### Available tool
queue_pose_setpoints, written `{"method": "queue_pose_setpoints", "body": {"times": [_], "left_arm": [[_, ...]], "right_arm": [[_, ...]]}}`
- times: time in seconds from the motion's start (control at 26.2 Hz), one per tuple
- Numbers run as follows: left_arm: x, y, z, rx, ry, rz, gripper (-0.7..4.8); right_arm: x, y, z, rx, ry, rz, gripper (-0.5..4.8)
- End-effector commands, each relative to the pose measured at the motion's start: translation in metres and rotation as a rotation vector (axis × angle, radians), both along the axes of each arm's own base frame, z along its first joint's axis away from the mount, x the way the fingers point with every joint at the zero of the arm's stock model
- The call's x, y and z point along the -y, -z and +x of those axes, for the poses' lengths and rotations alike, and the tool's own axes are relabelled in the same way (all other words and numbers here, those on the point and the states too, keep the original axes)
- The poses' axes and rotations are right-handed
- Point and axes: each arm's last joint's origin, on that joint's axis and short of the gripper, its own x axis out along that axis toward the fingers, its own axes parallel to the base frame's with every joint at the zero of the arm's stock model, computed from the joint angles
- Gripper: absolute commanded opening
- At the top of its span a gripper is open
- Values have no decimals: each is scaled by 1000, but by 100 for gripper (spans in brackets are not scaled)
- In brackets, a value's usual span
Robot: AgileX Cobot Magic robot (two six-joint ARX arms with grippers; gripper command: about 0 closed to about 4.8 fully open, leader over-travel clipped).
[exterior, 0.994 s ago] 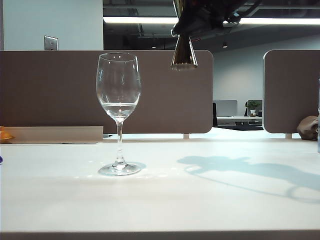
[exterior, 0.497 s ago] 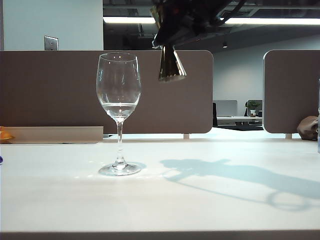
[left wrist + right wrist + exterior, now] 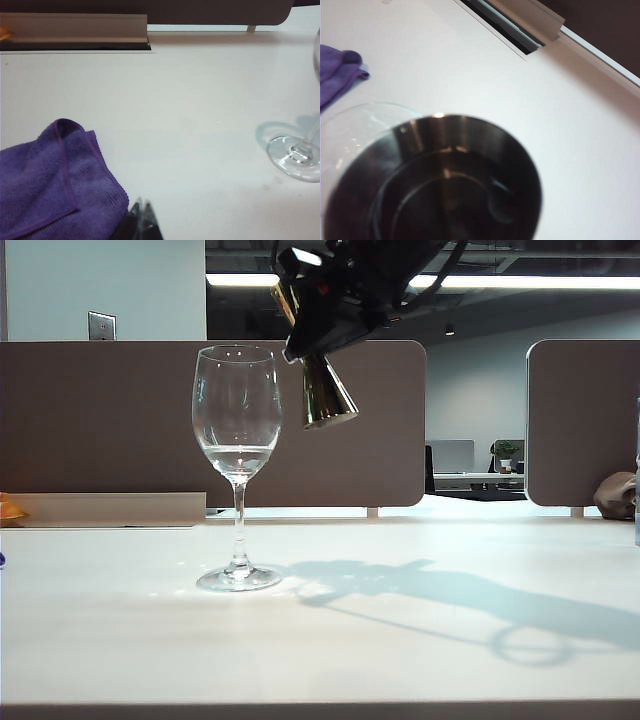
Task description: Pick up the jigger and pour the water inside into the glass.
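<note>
Right gripper [image 3: 318, 325] clenched on jigger [image 3: 325, 395], tilted, just right of glass [image 3: 237, 420] rim. Risk: metal clips the rim and tips the tall glass, or water [image 3: 470, 200] spills short onto counter [image 3: 420, 660]. Plenty of open counter right; purple cloth [image 3: 50, 180] left. Left gripper [image 3: 142, 225] low beside cloth, jaws look closed.

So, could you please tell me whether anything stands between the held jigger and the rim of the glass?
Nothing visible does. The right hand holds the jigger tilted in the air just beside the glass, with only open air between them.
</note>
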Motion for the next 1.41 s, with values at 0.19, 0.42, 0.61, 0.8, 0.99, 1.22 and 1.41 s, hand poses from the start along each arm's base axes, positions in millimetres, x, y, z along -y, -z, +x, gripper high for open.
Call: {"method": "queue_pose_setpoints", "body": {"times": [0.19, 0.42, 0.61, 0.8, 0.99, 1.22, 1.41], "left_arm": [[0, 0, 0, 3, 4, 7, -5], [0, 0, 0, 3, 4, 7, -5], [0, 0, 0, 3, 4, 7, -5], [0, 0, 0, 3, 4, 7, -5], [0, 0, 0, 3, 4, 7, -5], [0, 0, 0, 3, 4, 7, -5], [0, 1, 0, 2, 4, 7, -5]], "right_arm": [[-6, -7, 1, 61, 37, -28, -3], [-6, -5, 1, 102, 28, -97, -3], [-5, -6, 2, 151, 37, -151, -3], [-5, -6, 2, 182, 15, -183, -3], [-6, -7, 2, 215, 2, -202, -3], [-14, -18, 12, 269, -2, -207, -3], [-19, -23, 17, 305, -9, -237, -2]]}}
